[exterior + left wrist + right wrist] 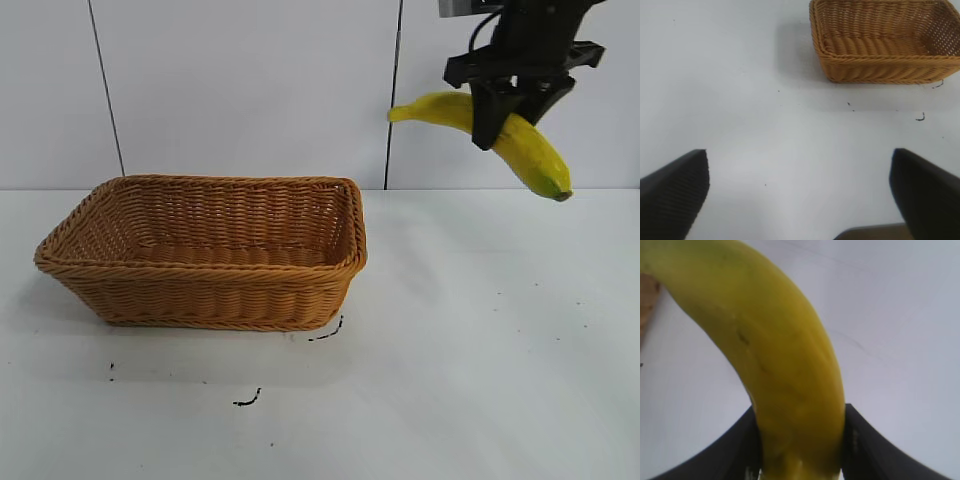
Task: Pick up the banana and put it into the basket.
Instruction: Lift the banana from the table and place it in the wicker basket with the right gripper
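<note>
White table (480, 350), right hand (515, 105) clenched on banana (535, 155), aloft right of basket (200, 290), left hand (800, 195) released.

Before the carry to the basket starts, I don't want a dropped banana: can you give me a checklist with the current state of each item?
1. Right end effector shut on the banana: ok.
2. Banana lifted off the table: ok.
3. Grip near the banana's middle: ok, both ends stick out.
4. Basket upright, nothing in it: ok.
5. Banana above the basket: not ok, it hangs to the basket's right.
6. Left end effector open, apart from the basket: ok.
</note>
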Motion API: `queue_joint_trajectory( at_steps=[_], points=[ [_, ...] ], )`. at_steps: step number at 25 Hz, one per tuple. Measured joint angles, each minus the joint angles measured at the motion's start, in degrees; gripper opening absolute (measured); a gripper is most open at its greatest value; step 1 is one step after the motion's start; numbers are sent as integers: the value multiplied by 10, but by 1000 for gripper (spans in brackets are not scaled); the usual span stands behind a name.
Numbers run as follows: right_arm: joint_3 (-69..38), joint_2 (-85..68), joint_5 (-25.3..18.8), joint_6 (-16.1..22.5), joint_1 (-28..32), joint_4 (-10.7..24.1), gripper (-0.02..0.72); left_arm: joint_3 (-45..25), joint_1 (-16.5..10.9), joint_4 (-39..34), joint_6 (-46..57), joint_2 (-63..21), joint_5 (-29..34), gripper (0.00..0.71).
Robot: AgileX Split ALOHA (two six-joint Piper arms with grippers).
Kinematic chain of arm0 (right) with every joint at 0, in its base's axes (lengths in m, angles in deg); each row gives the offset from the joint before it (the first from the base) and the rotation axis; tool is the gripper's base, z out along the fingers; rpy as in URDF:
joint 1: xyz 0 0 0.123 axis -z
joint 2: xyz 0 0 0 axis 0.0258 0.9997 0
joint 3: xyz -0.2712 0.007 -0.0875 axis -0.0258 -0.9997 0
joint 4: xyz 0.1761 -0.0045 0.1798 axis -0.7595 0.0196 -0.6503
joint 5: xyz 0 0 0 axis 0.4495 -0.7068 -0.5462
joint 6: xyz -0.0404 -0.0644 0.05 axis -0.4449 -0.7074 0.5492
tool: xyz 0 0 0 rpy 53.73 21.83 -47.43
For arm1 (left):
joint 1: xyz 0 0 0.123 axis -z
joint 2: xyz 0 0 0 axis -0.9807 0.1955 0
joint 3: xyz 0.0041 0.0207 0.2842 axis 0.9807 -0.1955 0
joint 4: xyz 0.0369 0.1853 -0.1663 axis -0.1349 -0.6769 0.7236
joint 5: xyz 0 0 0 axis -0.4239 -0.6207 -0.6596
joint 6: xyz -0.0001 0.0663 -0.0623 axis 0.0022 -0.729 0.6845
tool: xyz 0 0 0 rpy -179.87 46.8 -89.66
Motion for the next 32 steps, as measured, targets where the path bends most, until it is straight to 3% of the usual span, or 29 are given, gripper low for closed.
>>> queue_joint_trajectory(
  at_steps=[6,11,18,22,32],
  points=[
    [117,47,5,-34,-81,-1,318,0,0,0,0,0,0,695],
    [224,131,15,-99,-153,-1,318,0,0,0,0,0,0,695],
    [249,187,124,-209,-228,-4,318,0,0,0,0,0,0,695],
    [249,226,148,-223,-234,-12,318,0,0,0,0,0,0,695],
    [249,291,159,-225,-230,-13,318,0,0,0,0,0,0,695]
  ],
)
